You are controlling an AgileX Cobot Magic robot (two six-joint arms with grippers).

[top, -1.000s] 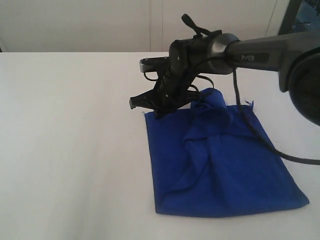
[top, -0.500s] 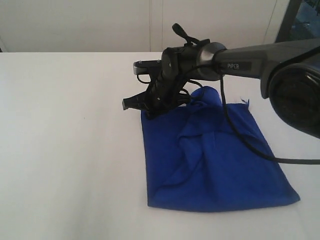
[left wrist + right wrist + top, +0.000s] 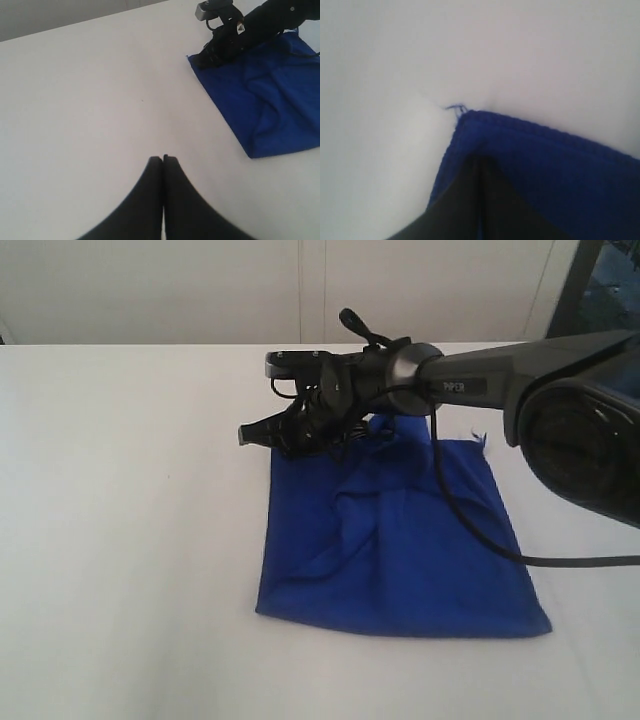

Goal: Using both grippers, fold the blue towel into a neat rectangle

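Cloth lay spread on the white table: the blue towel sat right of the middle in the exterior view, as a rough four-sided shape with its near edge towards the camera. It was mostly flat but not smooth. A raised crease ran from its far side down towards the near left corner, and the fabric was bunched along the far edge.

The right gripper reached in from the right side and came down at the towel's far left corner. In the right wrist view its fingers were pressed together with no gap, and blue fabric lay around and just past their tips, so they appeared to be pinching that corner. A loose thread stuck out from the corner onto the bare tabletop. The arm's black cable trailed across the towel's right half.

The left gripper was above bare white table, well apart from the towel. Its two fingers were closed against each other and held nothing. From that wrist view the right gripper could be seen at the towel's corner.
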